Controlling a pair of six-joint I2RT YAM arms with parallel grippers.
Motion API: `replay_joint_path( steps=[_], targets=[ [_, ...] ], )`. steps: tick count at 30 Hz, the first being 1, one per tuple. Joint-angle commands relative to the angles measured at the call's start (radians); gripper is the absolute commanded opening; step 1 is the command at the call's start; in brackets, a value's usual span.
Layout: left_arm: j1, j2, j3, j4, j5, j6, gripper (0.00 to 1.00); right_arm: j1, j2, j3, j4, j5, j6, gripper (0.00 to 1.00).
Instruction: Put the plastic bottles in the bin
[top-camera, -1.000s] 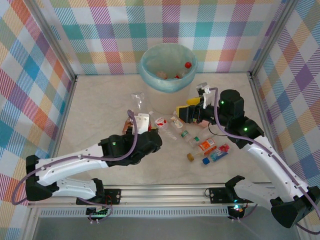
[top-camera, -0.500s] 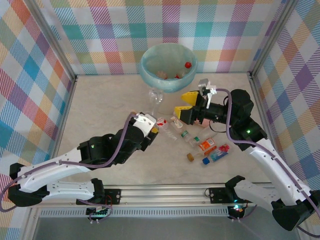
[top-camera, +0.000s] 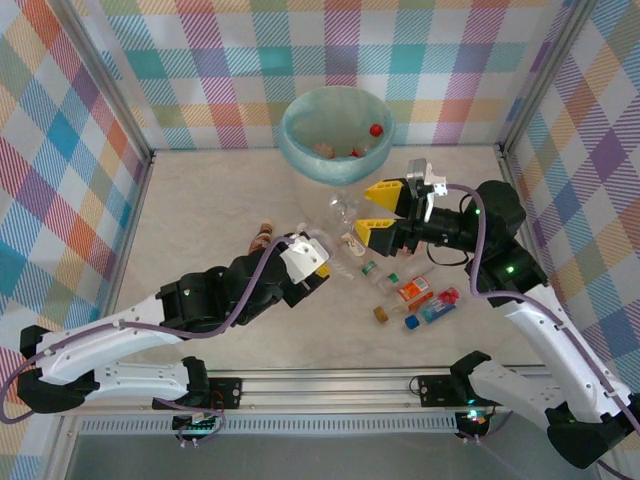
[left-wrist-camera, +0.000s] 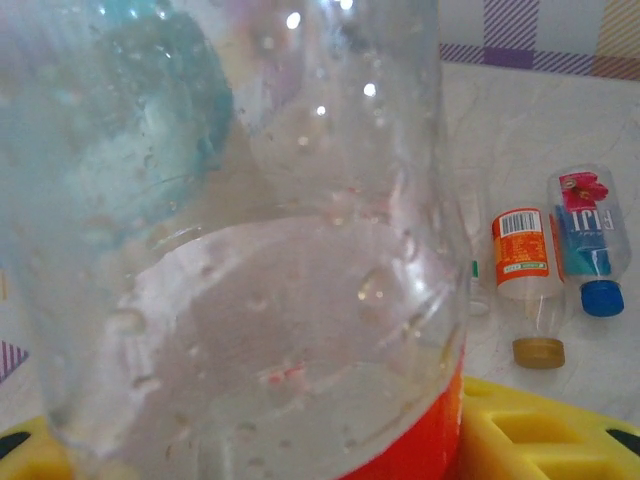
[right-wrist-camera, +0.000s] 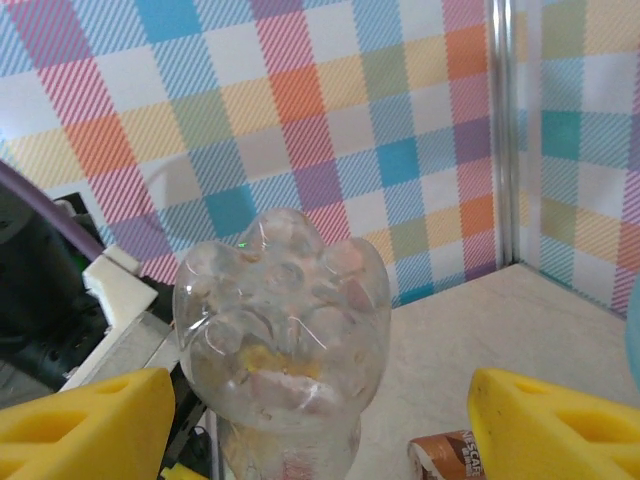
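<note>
Swinging rightward across the counter (top-camera: 200, 215) over the last second, the left gripper (top-camera: 312, 262) now sits nearer the middle. The clear bottle (top-camera: 340, 212) it carries has travelled with it, from a spot left of the bin (top-camera: 322, 169) to just in front of the bin's near wall. Meanwhile the right gripper (top-camera: 362, 209) has turned so that both of its yellow jaws point left toward that bottle. The left jaws are clamped on the bottle's red-labelled end: in the left wrist view the clear body rises between them, and the red band presses against the right-hand one. The bottle's lobed base faces the right gripper. In the right wrist view that base sits between the right jaws, which stand wide apart with a clear gap on either side, touching nothing. The bin stands at the far edge of the counter, its pale teal liner folded over the rim, with a few bottles already inside, one showing a red cap (top-camera: 376, 129). Several more lie on the counter between the two arms: a green-capped one (top-camera: 372, 269), an orange-labelled one (top-camera: 414, 291) with a tan cap, and a blue-capped one (top-camera: 438, 307) just beside it. A brown bottle (top-camera: 262, 234) lies apart, left of the left gripper.
</note>
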Motion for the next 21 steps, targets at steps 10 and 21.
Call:
replay_joint_path(
  steps=[10,21],
  targets=[
    [-0.006,-0.056,-0.016,0.057,0.034,0.079,0.56,0.004,0.005,0.045,-0.046,-0.083,-0.042,0.79],
    [-0.007,-0.049,-0.019,0.054,0.137,0.065,0.56,0.009,0.065,0.028,0.11,-0.184,0.081,0.84]
  ],
)
